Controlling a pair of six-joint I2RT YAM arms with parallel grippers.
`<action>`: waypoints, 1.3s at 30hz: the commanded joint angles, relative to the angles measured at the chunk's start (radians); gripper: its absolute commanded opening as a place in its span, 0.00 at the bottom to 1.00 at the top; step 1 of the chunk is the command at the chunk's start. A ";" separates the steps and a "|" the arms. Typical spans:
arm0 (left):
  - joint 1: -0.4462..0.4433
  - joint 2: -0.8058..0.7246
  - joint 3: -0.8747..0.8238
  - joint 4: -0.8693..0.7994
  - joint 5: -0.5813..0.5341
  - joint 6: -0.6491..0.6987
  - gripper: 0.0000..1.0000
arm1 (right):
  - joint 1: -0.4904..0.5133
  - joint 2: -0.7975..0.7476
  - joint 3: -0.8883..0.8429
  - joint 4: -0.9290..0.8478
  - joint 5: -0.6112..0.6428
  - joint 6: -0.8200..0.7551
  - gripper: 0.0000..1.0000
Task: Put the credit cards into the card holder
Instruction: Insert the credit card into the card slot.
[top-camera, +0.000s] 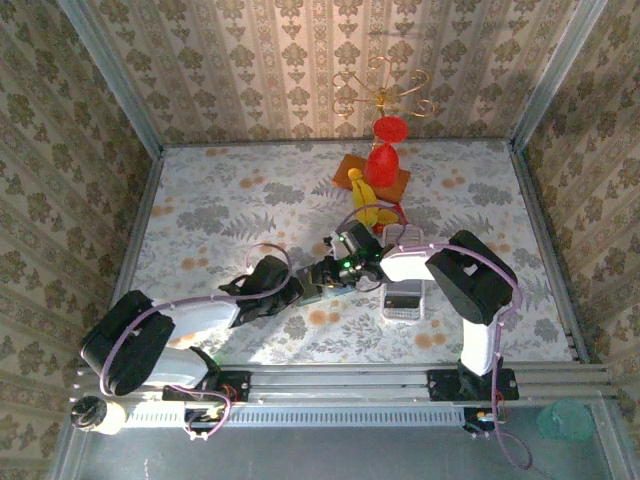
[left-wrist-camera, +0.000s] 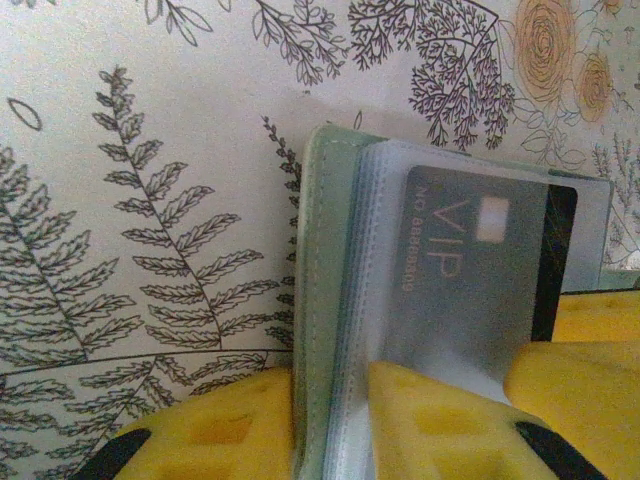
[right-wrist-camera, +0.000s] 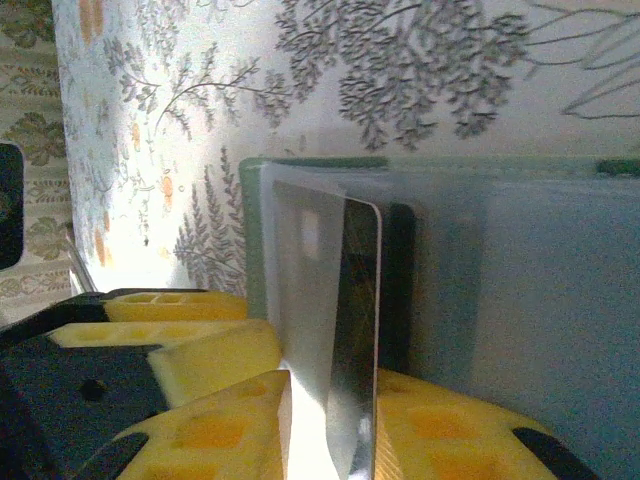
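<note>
- Hand L (left-wrist-camera: 320, 430): clamped on card holder (left-wrist-camera: 325, 250) edge.
- Hand R (right-wrist-camera: 335, 415): slightly open, grey VIP card (right-wrist-camera: 315, 300) btwn jaws, gap one side.
- Card in holder's clear sleeve (left-wrist-camera: 590, 225).

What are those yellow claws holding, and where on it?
Left gripper pinches the sage-green soft card holder by its cover's edge. Right gripper straddles the grey plastic VIP card at its end, gap visible, seemingly not gripping.
</note>
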 joint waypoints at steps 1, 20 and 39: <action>0.008 0.003 -0.033 -0.035 0.011 -0.025 0.25 | 0.021 0.004 0.034 -0.038 -0.023 -0.014 0.26; 0.028 -0.056 -0.054 -0.022 0.015 -0.015 0.26 | 0.019 -0.047 0.107 -0.269 0.103 -0.137 0.52; 0.042 -0.098 -0.049 -0.074 -0.015 -0.002 0.07 | 0.021 -0.026 0.182 -0.418 0.251 -0.219 0.00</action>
